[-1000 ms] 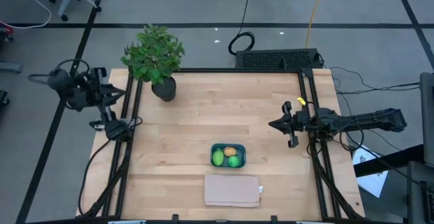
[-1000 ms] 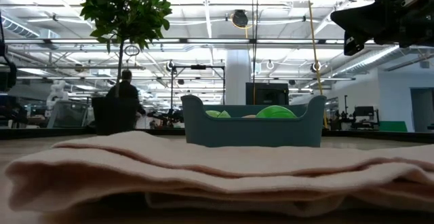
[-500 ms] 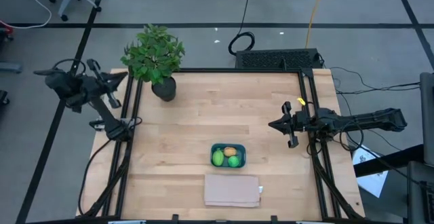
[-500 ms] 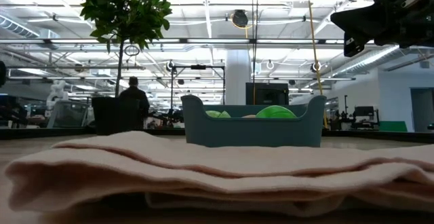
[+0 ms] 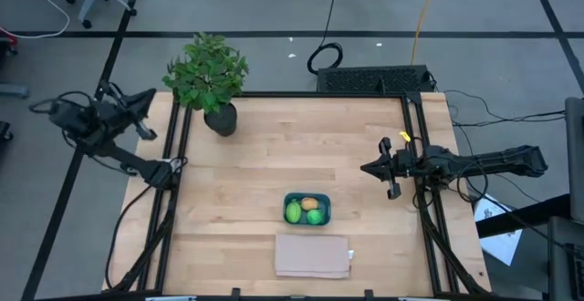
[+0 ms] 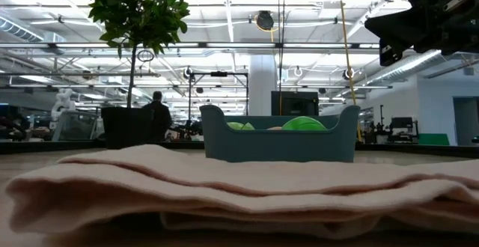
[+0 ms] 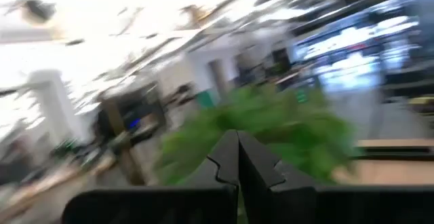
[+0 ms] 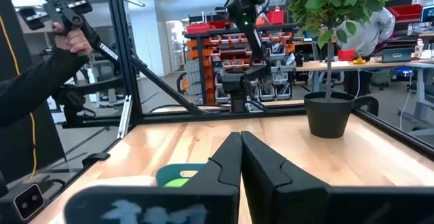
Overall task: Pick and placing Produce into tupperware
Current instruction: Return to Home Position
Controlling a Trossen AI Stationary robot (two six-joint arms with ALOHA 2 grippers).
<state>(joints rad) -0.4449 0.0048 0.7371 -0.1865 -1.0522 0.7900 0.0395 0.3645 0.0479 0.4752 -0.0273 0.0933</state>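
The teal-blue tupperware (image 5: 307,209) stands on the table near its near edge, also in the low view (image 6: 277,138). Inside lie the bright green ball (image 5: 314,216), the lime-green piece (image 5: 293,212) and the orange-tan piece (image 5: 309,203). My left gripper (image 5: 146,129) is shut, raised beyond the table's left edge near the potted plant; its fingers meet in the left wrist view (image 7: 237,159). My right gripper (image 5: 365,168) is shut, hovering over the table's right side, well right of the tupperware; its fingers meet in the right wrist view (image 8: 241,157).
A leafy potted plant (image 5: 210,77) stands at the table's far left corner. A folded beige cloth (image 5: 313,255) lies just near of the tupperware. Black frame rails (image 5: 415,146) run along the table's sides. A person's sleeve and hand (image 8: 47,75) show beyond the table in the right wrist view.
My left arm has swung at the table's left edge: its gripper has turned and moved back toward the far left, away from the table. The right arm, the tupperware and the produce have stayed put.
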